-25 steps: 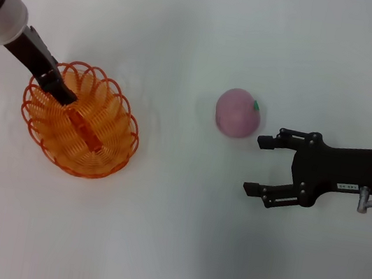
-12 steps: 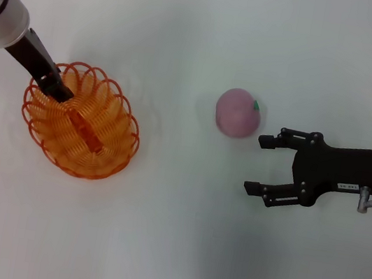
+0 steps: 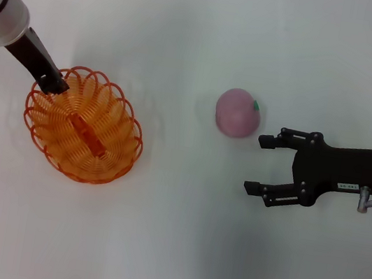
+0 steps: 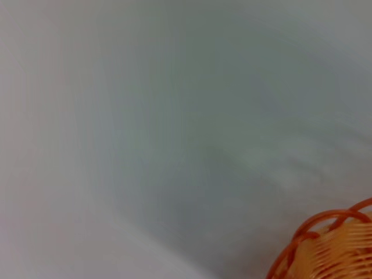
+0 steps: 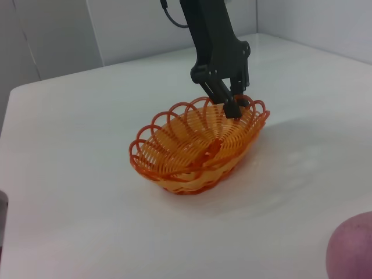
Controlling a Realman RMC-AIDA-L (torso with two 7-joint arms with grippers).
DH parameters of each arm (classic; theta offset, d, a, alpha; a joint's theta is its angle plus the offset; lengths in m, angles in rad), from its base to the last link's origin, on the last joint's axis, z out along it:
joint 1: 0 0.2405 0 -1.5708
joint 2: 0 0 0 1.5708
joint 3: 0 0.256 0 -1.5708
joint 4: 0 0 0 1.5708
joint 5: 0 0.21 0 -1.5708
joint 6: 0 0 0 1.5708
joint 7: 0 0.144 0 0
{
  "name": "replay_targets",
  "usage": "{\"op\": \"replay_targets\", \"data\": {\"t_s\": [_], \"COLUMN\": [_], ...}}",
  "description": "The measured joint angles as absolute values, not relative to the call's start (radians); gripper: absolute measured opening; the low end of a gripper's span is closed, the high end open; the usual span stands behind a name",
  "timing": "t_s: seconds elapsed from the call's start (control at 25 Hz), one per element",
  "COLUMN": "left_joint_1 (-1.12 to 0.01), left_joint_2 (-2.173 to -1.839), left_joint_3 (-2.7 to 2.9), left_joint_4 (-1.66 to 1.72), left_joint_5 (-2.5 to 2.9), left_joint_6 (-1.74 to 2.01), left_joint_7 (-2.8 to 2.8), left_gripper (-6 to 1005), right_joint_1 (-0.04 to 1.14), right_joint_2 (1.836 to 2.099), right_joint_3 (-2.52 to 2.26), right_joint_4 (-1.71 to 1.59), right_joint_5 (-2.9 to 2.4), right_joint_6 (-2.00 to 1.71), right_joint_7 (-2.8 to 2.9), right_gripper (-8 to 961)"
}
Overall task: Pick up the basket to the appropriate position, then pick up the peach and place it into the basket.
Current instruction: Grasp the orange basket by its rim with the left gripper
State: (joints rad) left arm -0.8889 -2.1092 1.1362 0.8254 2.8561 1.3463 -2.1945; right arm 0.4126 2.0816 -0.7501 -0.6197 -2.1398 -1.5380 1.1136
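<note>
The orange wire basket (image 3: 83,130) sits at the left of the white table. My left gripper (image 3: 55,83) is at its back-left rim, and its fingers (image 5: 232,103) pinch a rim loop, one inside and one outside. The basket also shows in the right wrist view (image 5: 195,148) and at a corner of the left wrist view (image 4: 331,250). The pink peach (image 3: 238,112) with a green leaf mark lies on the table right of centre. My right gripper (image 3: 260,164) is open and empty, just right of and in front of the peach. The peach's edge shows in the right wrist view (image 5: 351,247).
The white table (image 3: 170,236) carries nothing else. A bare stretch lies between the basket and the peach. Pale walls (image 5: 58,35) stand behind the table's far edge.
The basket has shifted slightly to the right and toward the front with the left gripper on its rim; the left arm has drawn back a little. The right gripper and the peach have not moved.
</note>
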Motion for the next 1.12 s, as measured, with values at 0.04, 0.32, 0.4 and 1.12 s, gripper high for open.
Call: {"op": "replay_targets", "data": {"t_s": [0.04,0.32,0.4,1.12], "left_joint_1": [-0.889,-0.901,-0.918,-1.011], "left_joint_2": [-2.109,-2.106,-2.096,-2.000], "left_joint_3": [1.137,1.131,1.126,0.679], "left_joint_4": [0.825,0.825,0.821,0.702], "left_joint_5": [2.856,2.856,2.855,2.833], "left_joint_6": [1.347,1.379,1.404,1.659], "left_joint_7": [-2.196,-2.219,-2.259,-2.484], "left_gripper": [212,166,164,63], "right_joint_1": [0.413,0.415,0.415,0.419], "right_joint_2": [2.082,2.082,2.082,2.082], "right_joint_3": [-0.750,-0.750,-0.750,-0.750], "right_joint_4": [-0.620,-0.620,-0.620,-0.620], "right_joint_5": [-2.140,-2.140,-2.140,-2.140], "right_joint_6": [-1.538,-1.539,-1.540,-1.542], "right_joint_7": [1.114,1.115,1.122,1.127], "right_gripper": [941,940,940,940]}}
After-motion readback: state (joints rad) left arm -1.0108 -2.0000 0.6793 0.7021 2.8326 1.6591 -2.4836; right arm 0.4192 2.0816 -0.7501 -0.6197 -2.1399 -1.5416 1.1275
